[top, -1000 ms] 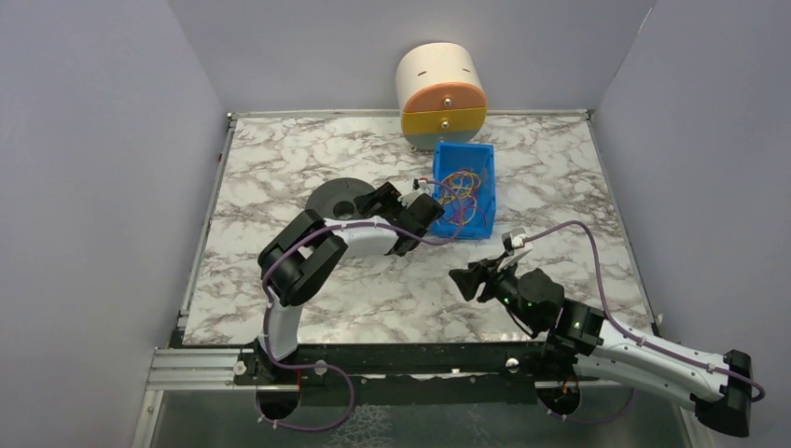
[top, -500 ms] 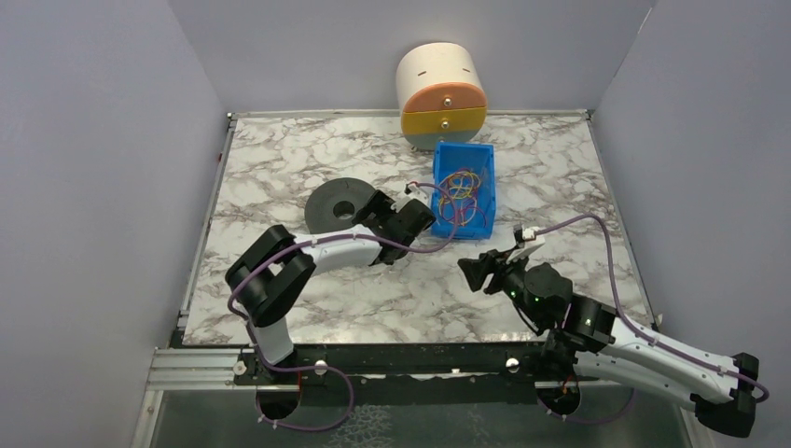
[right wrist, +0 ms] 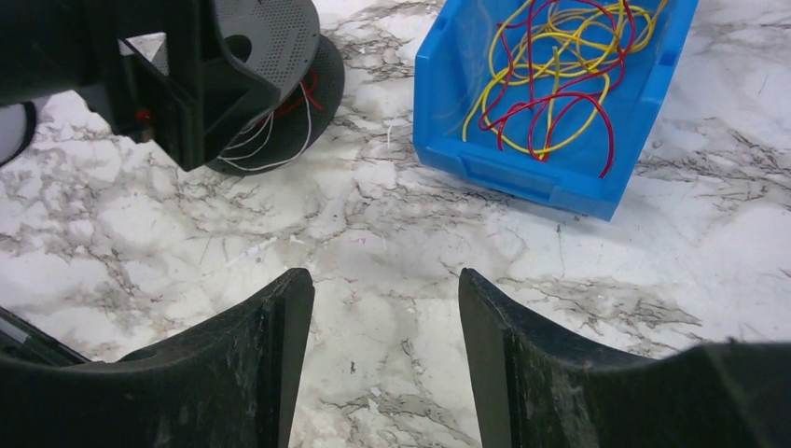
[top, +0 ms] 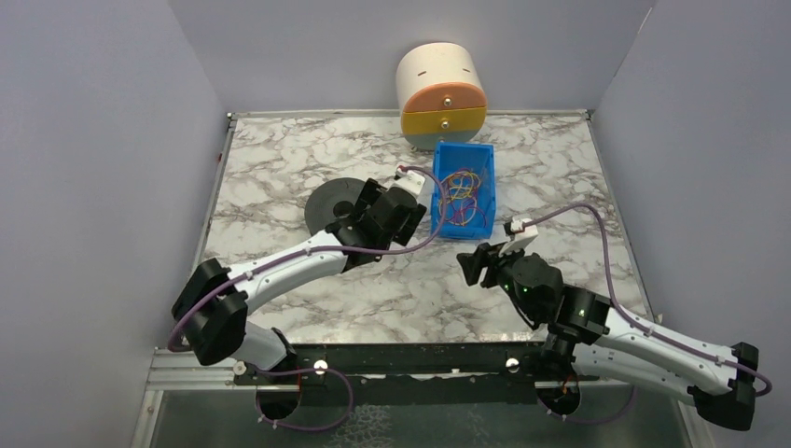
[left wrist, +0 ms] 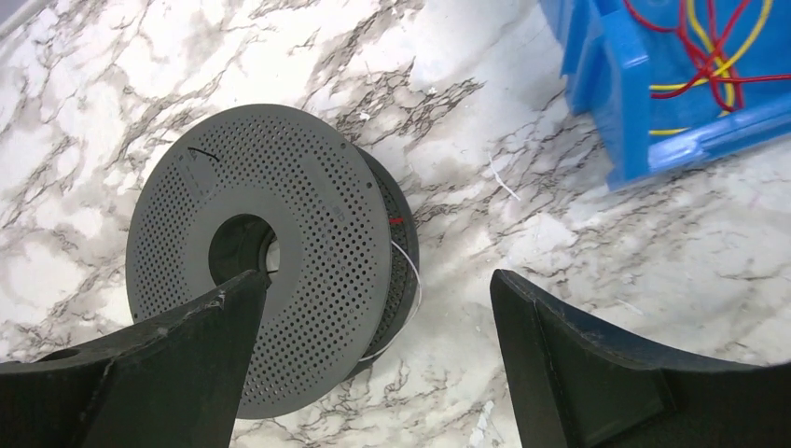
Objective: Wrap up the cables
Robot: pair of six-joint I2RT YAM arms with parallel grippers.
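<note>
**Cables** [right wrist: 560,96]: thin red loops tangled with yellow wire [right wrist: 522,56], lying in the bin [right wrist: 466,159]. They are ahead of the right gripper [right wrist: 384,299], and well to the right of the left gripper [left wrist: 378,299]. Neither gripper holds any.

**Spool** [left wrist: 261,252]: flat on the tabletop [right wrist: 373,224]. A few red and white strands show at its core. Whether they join the bin's wire cannot be told.

**Left gripper:** jaws wide apart, nothing between them. It hangs just over the spool, one finger above the flange. A second ago it stood at the spool's right edge with narrower jaws. It has since risen and spread further, apparently coming away from the spool without wire.

**Right gripper:** jaws partly apart and empty, over the tabletop. It has crept slightly toward the bin.

**Judgement:** the bin's cables are not yet fetched. Probably one gripper will steady the spool while the other draws out a red end.

**Also present:** drawer unit [top: 441,93], beyond the bin.
</note>
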